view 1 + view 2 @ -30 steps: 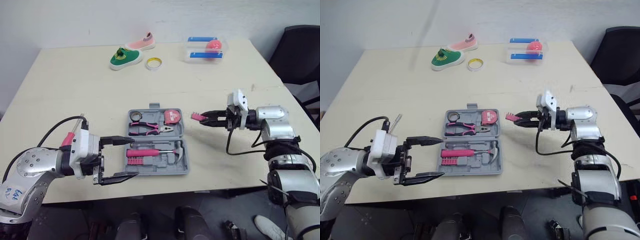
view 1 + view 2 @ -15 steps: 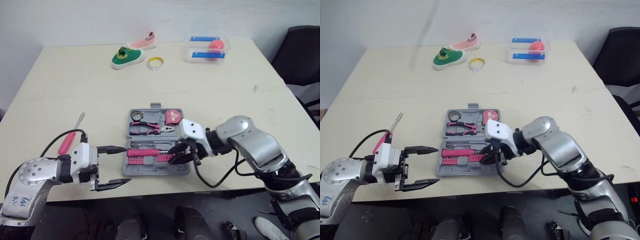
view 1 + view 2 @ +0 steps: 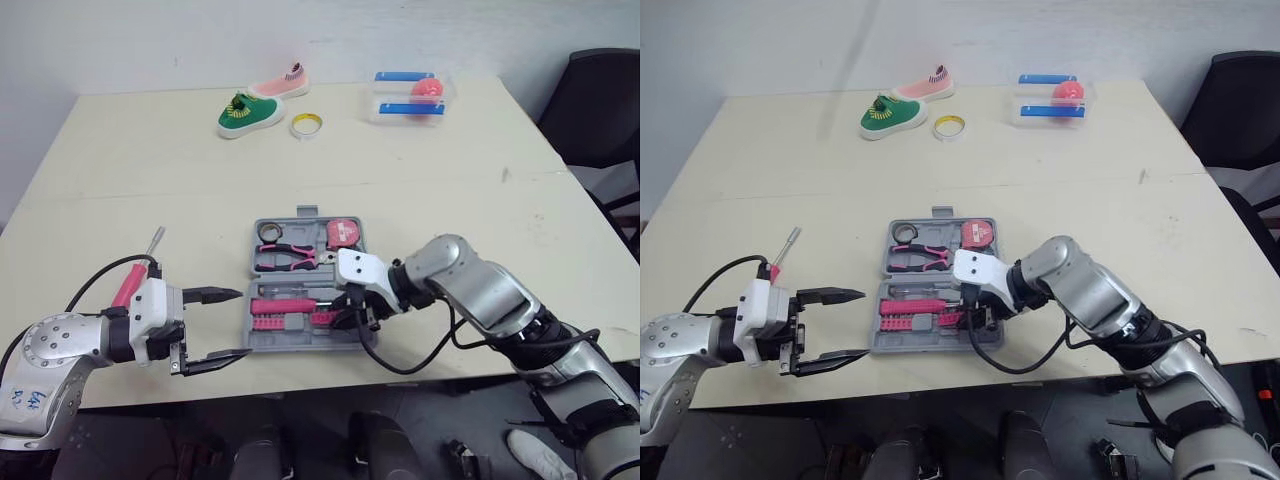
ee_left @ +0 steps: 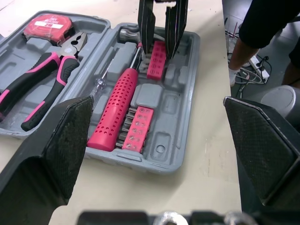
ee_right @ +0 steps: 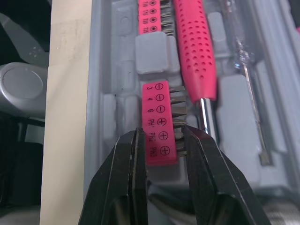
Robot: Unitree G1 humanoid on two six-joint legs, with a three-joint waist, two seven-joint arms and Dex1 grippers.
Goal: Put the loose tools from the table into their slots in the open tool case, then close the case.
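- The grey plastic tool case point(image 3: 310, 300) is lying open at the lower centre of the left eye view, on the pale beige tabletop point(image 3: 420, 170).
- Your right tool point(image 3: 349, 311) is reaching into the near right part of the case. It is clenching a pink plastic bit-holder strip point(image 5: 158, 123), with one black finger pressing on each long side.
- That strip is sitting over its moulded recess, just beside the shaft of the pink-handled hammer point(image 4: 114, 111). You cannot tell from these views whether it is fully seated.
- A second pink bit strip point(image 4: 138, 127) is resting in the case just beside the hammer's handle.
- The black-and-pink pliers point(image 4: 40, 86) and the pink tape measure point(image 4: 48, 22) are lying in the far row of the case.
- Your left tool point(image 3: 243, 322) is hanging released at the lower left of the frame, just left of the case. Its fingers are spread wide and gripping nothing.
- A pink-handled screwdriver point(image 3: 128, 285) is lying loose on the tabletop at the lower left, partly behind your left wrist and apart from the case. Its metal shaft is pointing toward the top of the frame.
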